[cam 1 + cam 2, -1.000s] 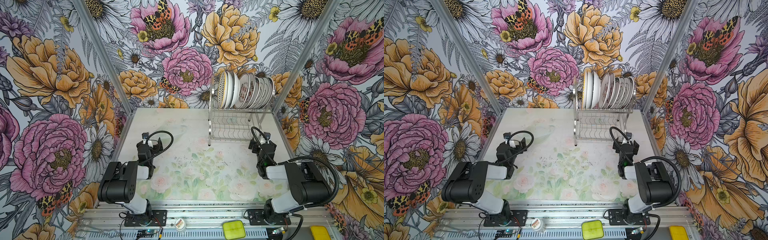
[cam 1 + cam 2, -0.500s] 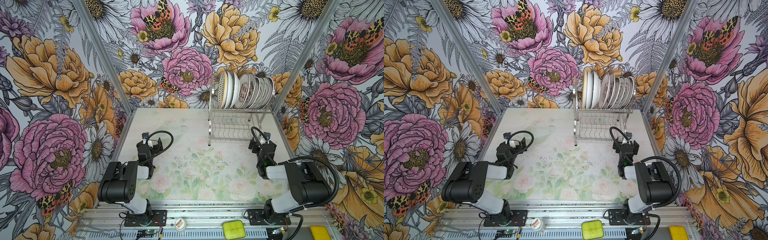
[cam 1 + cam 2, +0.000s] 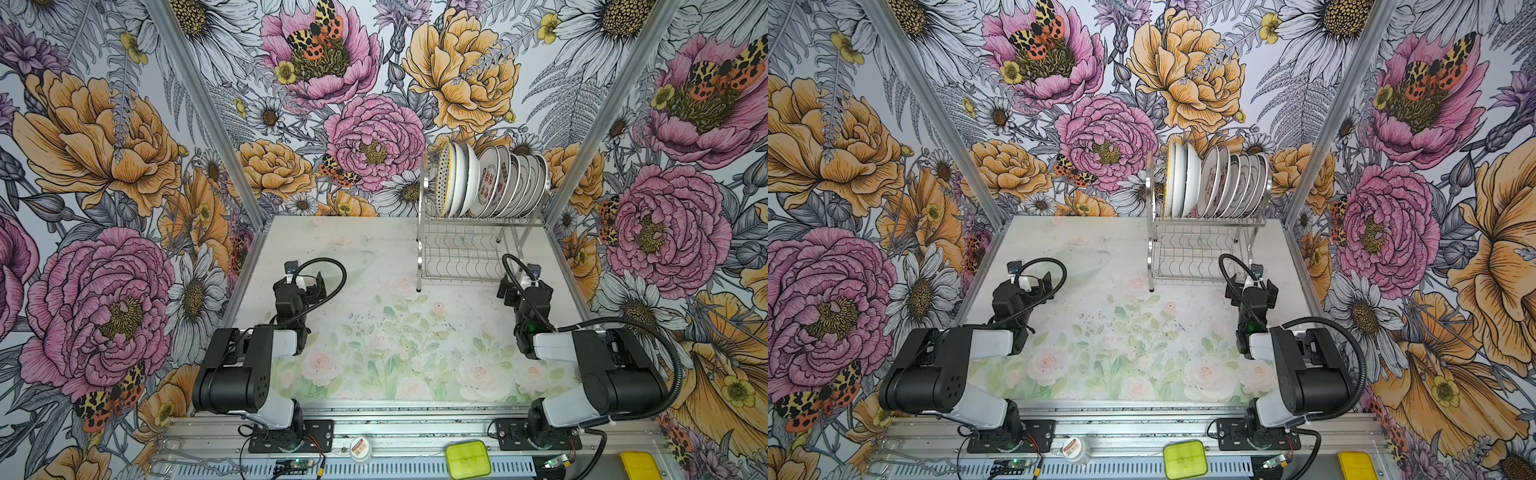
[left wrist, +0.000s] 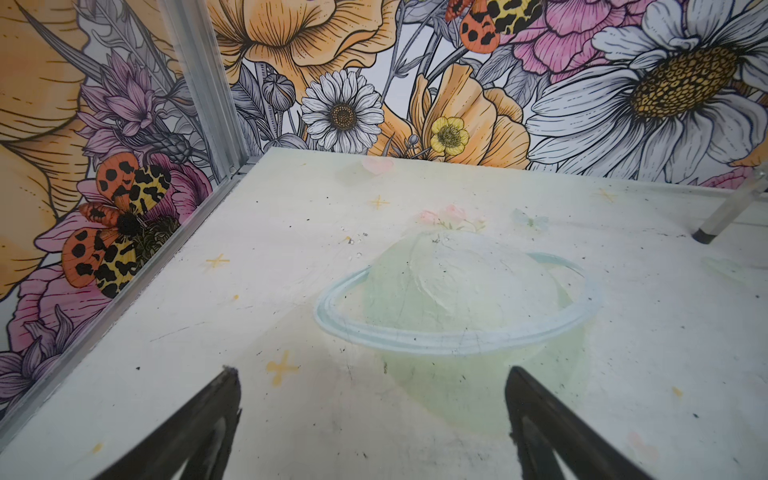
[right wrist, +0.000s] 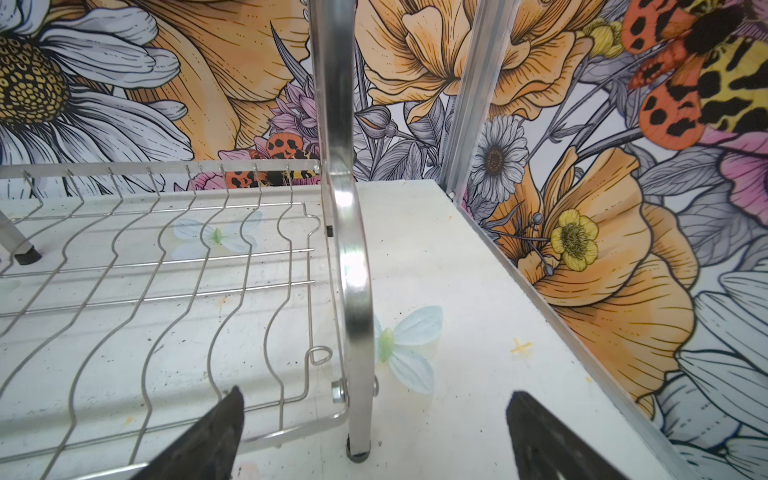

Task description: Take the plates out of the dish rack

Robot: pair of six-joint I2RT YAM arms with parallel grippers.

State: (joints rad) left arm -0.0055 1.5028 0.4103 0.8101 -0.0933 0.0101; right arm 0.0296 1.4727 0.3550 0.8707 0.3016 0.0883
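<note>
Several white plates [image 3: 490, 183] [image 3: 1217, 180] stand on edge in the upper tier of the steel dish rack [image 3: 461, 249] [image 3: 1192, 253] at the back right of the table; the leftmost has a black dotted pattern, another has red marks. The lower shelf is bare. My left gripper [image 3: 308, 280] [image 3: 1034, 283] [image 4: 372, 372] rests open over the table at the left, nothing between its fingers. My right gripper [image 3: 521, 284] [image 3: 1252, 286] [image 5: 376, 392] stands open just in front of the dish rack's right front leg [image 5: 353, 270], apart from it.
Floral walls with aluminium corner posts [image 3: 582, 137] close in the table [image 3: 374, 332] on three sides. A dish rack foot [image 4: 706, 237] shows in the left wrist view. A yellow-green box [image 3: 467, 459] and a small jar [image 3: 360, 449] sit on the front rail.
</note>
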